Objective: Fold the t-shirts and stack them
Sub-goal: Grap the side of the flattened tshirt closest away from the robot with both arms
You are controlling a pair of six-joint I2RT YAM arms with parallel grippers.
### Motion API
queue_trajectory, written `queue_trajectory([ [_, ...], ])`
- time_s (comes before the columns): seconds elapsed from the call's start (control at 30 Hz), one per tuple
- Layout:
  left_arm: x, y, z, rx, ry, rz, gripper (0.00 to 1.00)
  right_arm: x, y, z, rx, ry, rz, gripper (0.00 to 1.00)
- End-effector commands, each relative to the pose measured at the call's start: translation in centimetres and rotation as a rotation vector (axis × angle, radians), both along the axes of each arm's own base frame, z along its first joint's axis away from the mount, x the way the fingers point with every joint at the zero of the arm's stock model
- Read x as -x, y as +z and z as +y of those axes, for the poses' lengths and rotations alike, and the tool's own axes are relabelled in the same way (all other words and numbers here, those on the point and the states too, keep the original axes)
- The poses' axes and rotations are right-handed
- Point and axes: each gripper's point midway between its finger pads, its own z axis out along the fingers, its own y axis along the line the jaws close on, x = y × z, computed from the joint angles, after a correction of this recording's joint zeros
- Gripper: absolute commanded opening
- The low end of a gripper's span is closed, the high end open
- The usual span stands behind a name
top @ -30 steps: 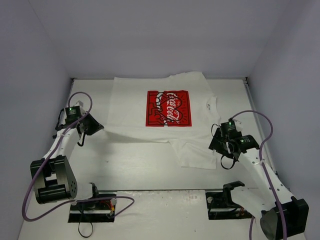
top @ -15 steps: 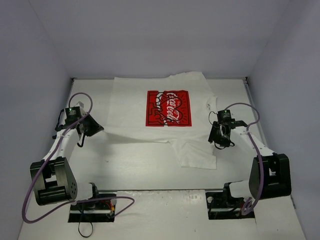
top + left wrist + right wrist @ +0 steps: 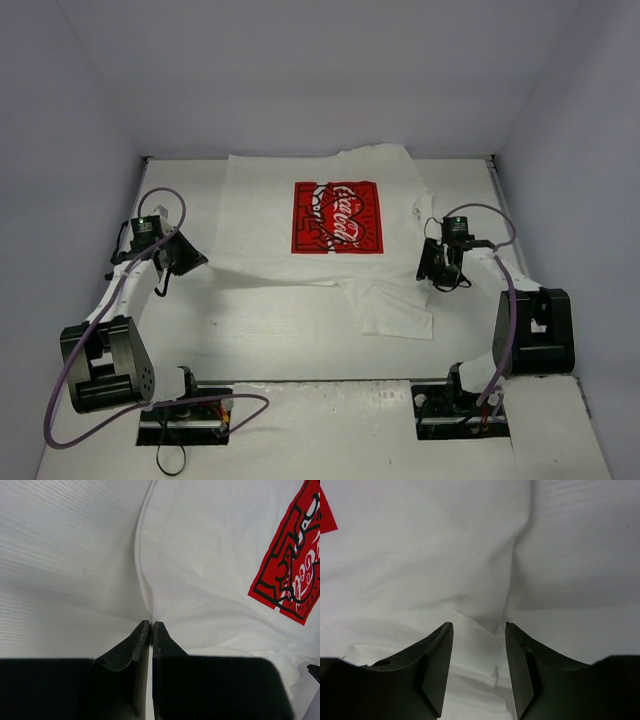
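Note:
The white t-shirt point(image 3: 262, 215) lies face up at the back of the table, its red square print point(image 3: 337, 216) showing and its lower right part bunched. My left gripper point(image 3: 192, 257) is shut on the shirt's left edge; in the left wrist view the fingertips point(image 3: 151, 624) meet right on the hem of the shirt point(image 3: 210, 570). My right gripper point(image 3: 429, 268) is open at the shirt's right edge. In the right wrist view its jaws point(image 3: 479, 626) stand apart over a wrinkled fold of the shirt point(image 3: 420, 555).
White table point(image 3: 280, 335) inside grey walls. The arm bases and cable mounts point(image 3: 185, 410) sit along the near edge. The right arm's body point(image 3: 530, 335) stands at the right side.
My right arm has brought its elbow forward and a little left and its open gripper has moved a little up and left onto the shirt's right edge. The left gripper has not moved.

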Motion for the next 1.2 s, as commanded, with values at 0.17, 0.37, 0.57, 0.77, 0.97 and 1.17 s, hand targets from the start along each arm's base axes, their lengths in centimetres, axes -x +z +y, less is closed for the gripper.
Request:
queue_trajectory([
  [0.17,-0.7,1.3,0.3,-0.036,-0.015,-0.055,0.00,-1.4,-0.6,0.0,0.002,0.007,-0.045,0.37],
  [0.37,-0.6,1.6,0.3,-0.039,-0.013,-0.056,0.00,0.7,-1.3,-0.1,-0.003,-0.036,-0.012,0.33],
  [0.57,-0.6,2.0,0.4,-0.043,-0.005,-0.058,0.00,2.0,0.2,-0.1,0.009,-0.079,-0.037,0.04],
  [0.77,0.5,1.8,0.9,-0.069,0.018,-0.023,0.00,1.9,3.4,-0.3,0.015,-0.122,-0.091,0.00],
  [0.97,3.0,0.6,1.9,-0.118,0.066,0.053,0.00,3.0,6.0,-0.5,0.007,-0.154,-0.123,0.00],
  [1.17,3.3,0.3,2.1,-0.114,0.081,0.069,0.00,3.4,6.2,-0.7,0.006,-0.176,-0.114,0.00],
])
